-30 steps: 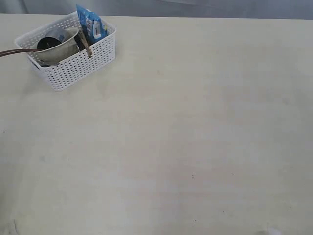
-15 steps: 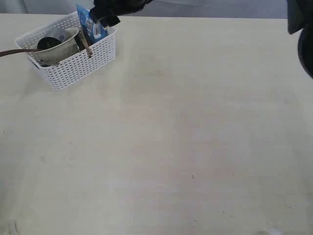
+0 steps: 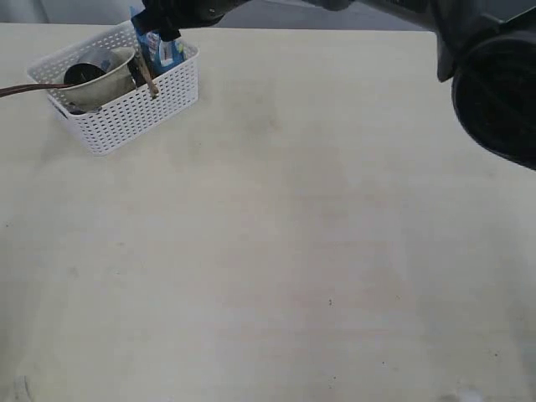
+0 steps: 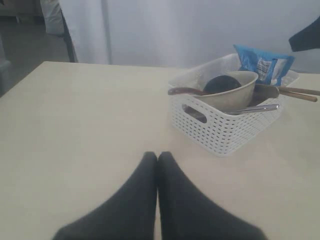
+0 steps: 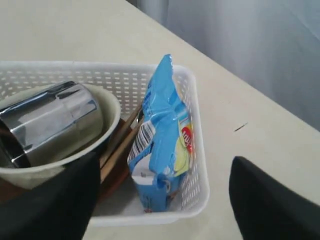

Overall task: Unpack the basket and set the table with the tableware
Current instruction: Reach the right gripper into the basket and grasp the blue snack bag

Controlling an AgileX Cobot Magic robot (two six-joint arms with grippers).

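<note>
While the right gripper (image 5: 160,197), jaws wide apart, hangs over the basket (image 5: 196,125), the blue snack bag (image 5: 162,135) stands under the gap — not tableware. Just beyond it the chopsticks (image 5: 119,145) lie alongside the bag, then the bowl (image 5: 107,112); the closed left gripper (image 4: 157,165) is well apart.

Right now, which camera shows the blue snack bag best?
Right wrist view: the blue snack bag fills the centre, upright in the basket, framed by the open right claw. The exterior view shows it small and partly behind that claw; the left wrist view shows only its upper part, far off.
</note>
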